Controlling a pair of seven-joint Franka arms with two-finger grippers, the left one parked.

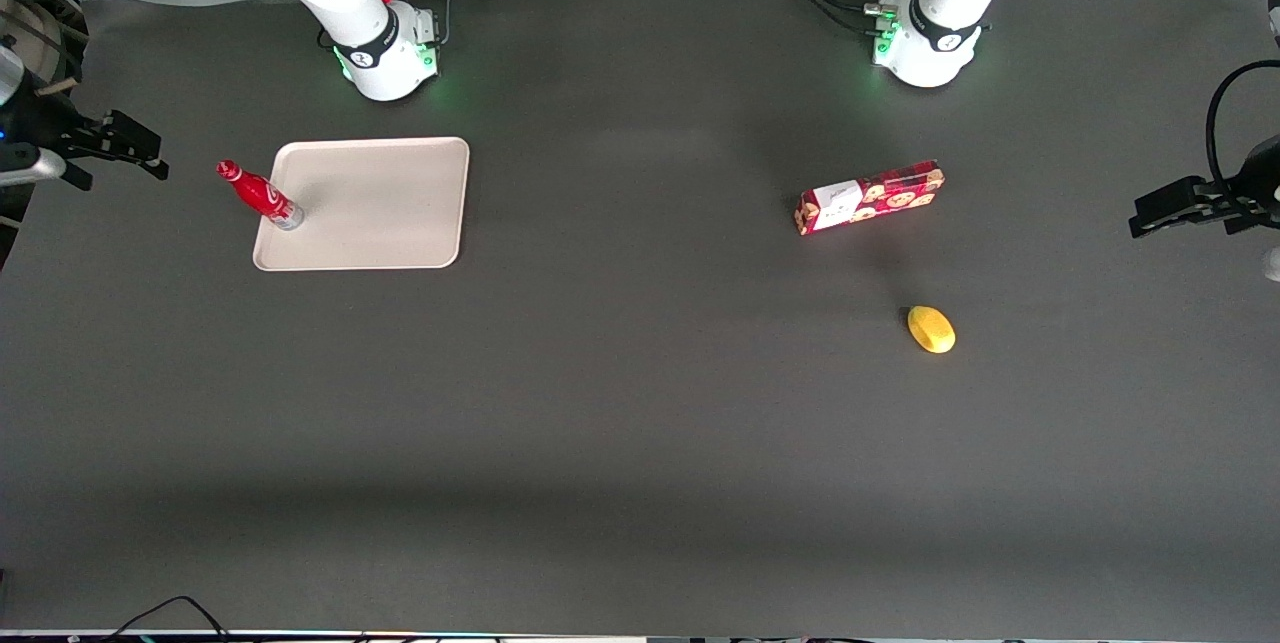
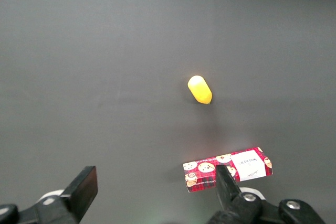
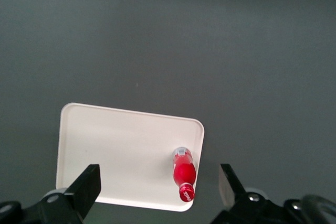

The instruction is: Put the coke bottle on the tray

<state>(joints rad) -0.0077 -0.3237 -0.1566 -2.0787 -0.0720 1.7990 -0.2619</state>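
The gripper (image 3: 157,187) is being held high above the tray (image 3: 113,145), well apart from it, with its 2 fingers (image 3: 86,187) spread wide and nothing between them. Only the finger ends are being shown in the right wrist view; the rest of the hand is being cut off at the edge. In the front view, the gripper (image 1: 125,148) is being seen at the working arm's end of the table, partly cut off by the picture's edge.

The coke bottle (image 1: 258,194) is standing upright on the tray (image 1: 380,213), just inside its rim, at the tray edge nearest the working arm's end of the table. In the front view the red cap is being shown leaning out past the rim, so the bottle looks tilted. In the right wrist view the coke bottle (image 3: 184,174) is being seen almost from above, close to a rounded corner.

White script is being shown on the bottle's red body, but the letters are too small to be read. A red box (image 1: 868,198) with cookie pictures and a white label is lying toward the parked arm's end of the table. The label's writing is too small to be read in either view.

A yellow object (image 1: 931,329) is lying nearer to the front camera than the box. What it is cannot be told. The red box (image 2: 228,169) and the yellow object (image 2: 200,89) are being shown in the left wrist view, where part of the box is being hidden by a dark finger. Neither is being shown in the right wrist view.
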